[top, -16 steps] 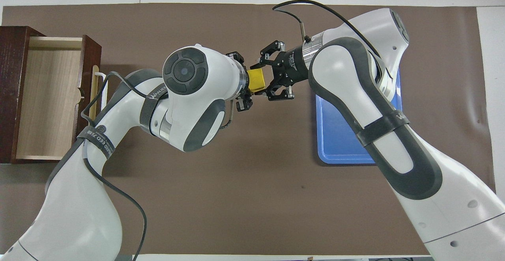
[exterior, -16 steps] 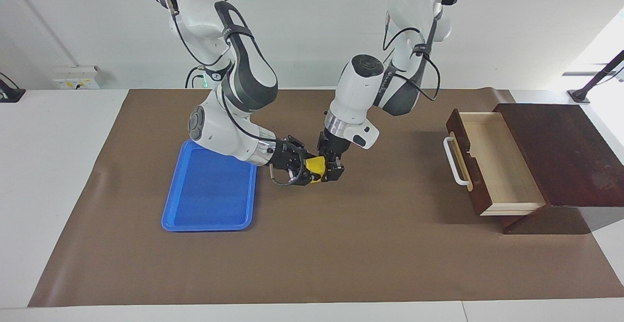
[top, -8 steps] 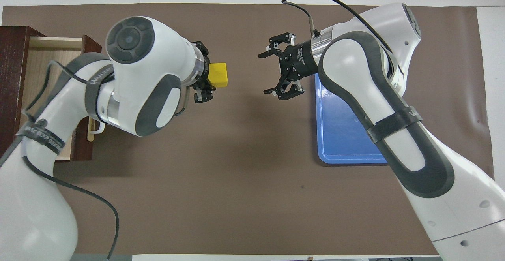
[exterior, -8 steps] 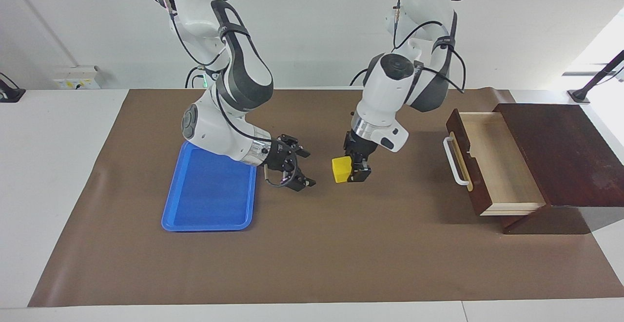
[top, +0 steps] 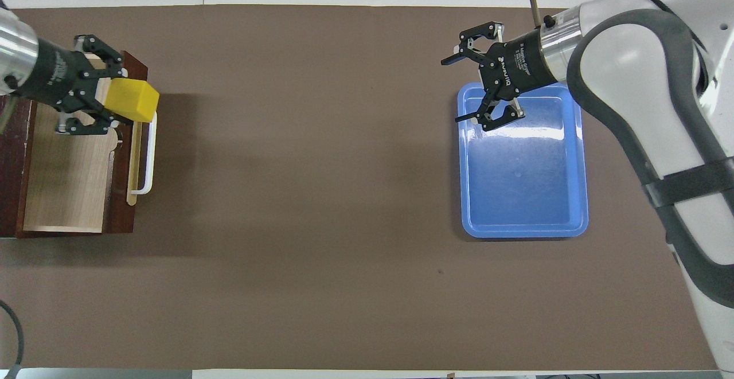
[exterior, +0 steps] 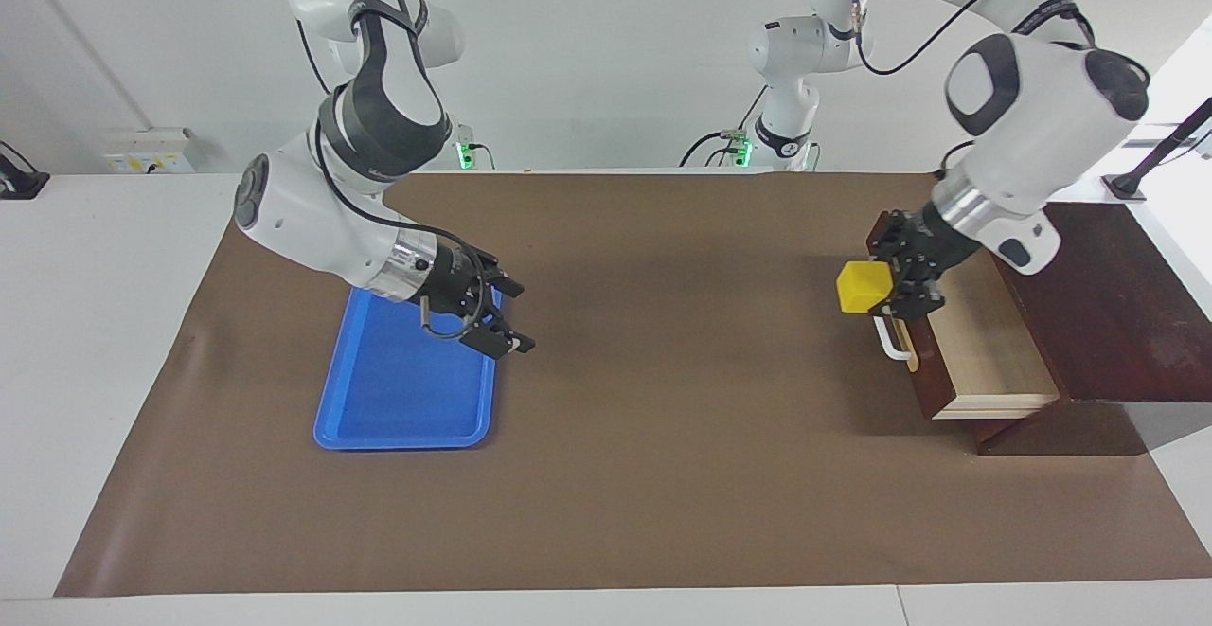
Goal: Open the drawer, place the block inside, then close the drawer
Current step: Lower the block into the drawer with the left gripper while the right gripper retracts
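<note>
The yellow block (exterior: pixel 862 287) (top: pixel 135 100) hangs in the air over the open drawer's dark front and white handle (exterior: pixel 886 332) (top: pixel 147 161), with my left gripper (exterior: pixel 892 277) (top: pixel 110 96) shut on it. The drawer (exterior: pixel 980 332) (top: pixel 66 167) is pulled out of the dark brown cabinet (exterior: pixel 1108 295), and nothing shows on the part of its pale wood floor that I can see. My right gripper (exterior: pixel 516 318) (top: pixel 457 90) stands open and holds nothing, raised over the corner of the blue tray nearest the table's middle.
The blue tray (exterior: pixel 398 399) (top: pixel 522 195) lies flat toward the right arm's end of the table. A brown mat (exterior: pixel 663 437) covers the table between tray and cabinet. The cabinet sits at the left arm's end.
The right gripper opened and let go of the block, then drew back over the tray. The left gripper carried the block from the table's middle to above the drawer front.
</note>
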Tool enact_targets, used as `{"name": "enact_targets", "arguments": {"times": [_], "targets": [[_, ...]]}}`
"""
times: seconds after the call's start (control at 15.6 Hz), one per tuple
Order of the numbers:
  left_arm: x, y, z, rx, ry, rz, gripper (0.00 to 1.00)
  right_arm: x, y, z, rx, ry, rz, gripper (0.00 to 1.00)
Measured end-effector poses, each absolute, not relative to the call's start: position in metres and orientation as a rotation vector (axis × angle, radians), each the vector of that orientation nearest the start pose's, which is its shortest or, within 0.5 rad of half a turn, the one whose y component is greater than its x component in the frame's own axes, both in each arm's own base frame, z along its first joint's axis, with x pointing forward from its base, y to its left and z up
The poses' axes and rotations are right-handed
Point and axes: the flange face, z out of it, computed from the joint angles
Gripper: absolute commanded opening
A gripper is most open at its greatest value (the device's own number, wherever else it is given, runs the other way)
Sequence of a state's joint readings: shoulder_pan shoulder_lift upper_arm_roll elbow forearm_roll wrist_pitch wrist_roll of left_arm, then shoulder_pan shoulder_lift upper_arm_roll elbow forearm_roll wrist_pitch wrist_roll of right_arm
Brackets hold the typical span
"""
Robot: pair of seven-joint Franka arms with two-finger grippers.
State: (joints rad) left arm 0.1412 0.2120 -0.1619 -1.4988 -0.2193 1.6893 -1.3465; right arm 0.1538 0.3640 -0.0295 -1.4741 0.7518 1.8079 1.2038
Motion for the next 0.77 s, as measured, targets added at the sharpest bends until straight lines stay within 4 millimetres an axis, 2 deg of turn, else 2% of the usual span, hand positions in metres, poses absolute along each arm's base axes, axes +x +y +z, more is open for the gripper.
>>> {"name": "enact_targets", "arguments": {"times": [0.06, 0.13, 0.26, 0.32, 0.51, 0.71, 0.77], "targets": [[0.623, 0.005, 0.547, -2.626, -2.032, 0.278, 0.00, 0.659, 0.131, 0.491, -2.051, 1.463, 0.601, 1.00], [0.621, 0.026, 0.542, -2.666, -1.981, 0.273, 0.00, 0.659, 0.122, 0.494, -2.063, 1.434, 0.588, 1.00], [0.617, 0.057, 0.525, -2.711, -1.910, 0.285, 0.00, 0.658, 0.111, 0.501, -2.072, 1.404, 0.561, 1.00], [0.615, 0.066, 0.516, -2.720, -1.895, 0.290, 0.00, 0.657, 0.109, 0.506, -2.073, 1.394, 0.550, 1.00], [0.609, 0.073, 0.484, -2.710, -1.883, 0.237, 0.00, 0.650, 0.107, 0.524, -2.116, 1.368, 0.505, 1.00], [0.596, 0.074, 0.459, -2.689, -1.896, 0.192, 0.00, 0.636, 0.097, 0.537, -2.345, 1.245, 0.388, 1.00], [0.592, 0.074, 0.454, -2.684, -1.901, 0.183, 0.16, 0.632, 0.093, 0.542, -2.422, 1.177, 0.343, 1.00]]}}
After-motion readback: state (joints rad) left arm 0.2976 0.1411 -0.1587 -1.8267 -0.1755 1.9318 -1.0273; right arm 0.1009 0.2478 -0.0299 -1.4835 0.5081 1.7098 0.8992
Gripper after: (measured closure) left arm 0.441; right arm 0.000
